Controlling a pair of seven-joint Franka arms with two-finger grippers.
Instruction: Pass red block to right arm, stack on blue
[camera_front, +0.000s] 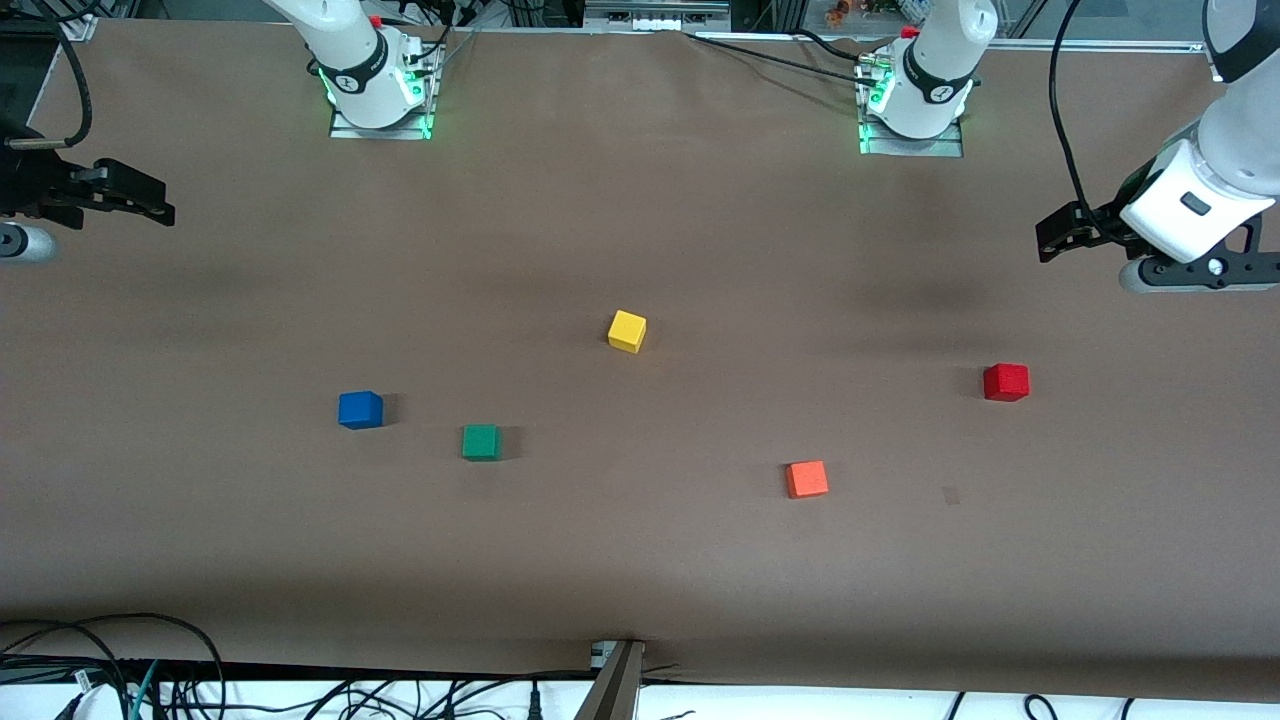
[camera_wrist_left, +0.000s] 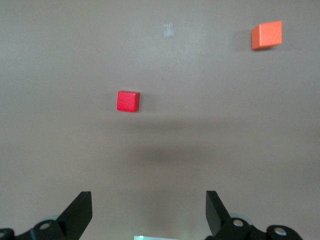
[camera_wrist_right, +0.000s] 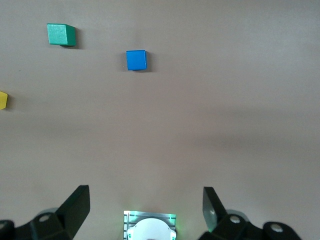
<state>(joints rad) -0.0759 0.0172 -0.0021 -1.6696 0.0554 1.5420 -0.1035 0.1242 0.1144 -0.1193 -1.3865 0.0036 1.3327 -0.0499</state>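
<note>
The red block (camera_front: 1005, 382) sits on the brown table toward the left arm's end; in the left wrist view (camera_wrist_left: 128, 101) it lies clear of the fingers. The blue block (camera_front: 360, 410) sits toward the right arm's end and also shows in the right wrist view (camera_wrist_right: 136, 60). My left gripper (camera_front: 1062, 232) hangs open and empty in the air over the table top at the left arm's end, its fingers (camera_wrist_left: 80, 215) wide apart. My right gripper (camera_front: 160, 205) hangs open and empty over the table top at the right arm's end, fingers (camera_wrist_right: 77, 207) wide apart.
A green block (camera_front: 481, 442) lies beside the blue one, slightly nearer the front camera. A yellow block (camera_front: 627, 331) sits mid-table. An orange block (camera_front: 806, 479) lies nearer the front camera than the red one. A small tape mark (camera_front: 950, 495) is beside it. The arm bases (camera_front: 380, 90) line the table's edge farthest from the front camera.
</note>
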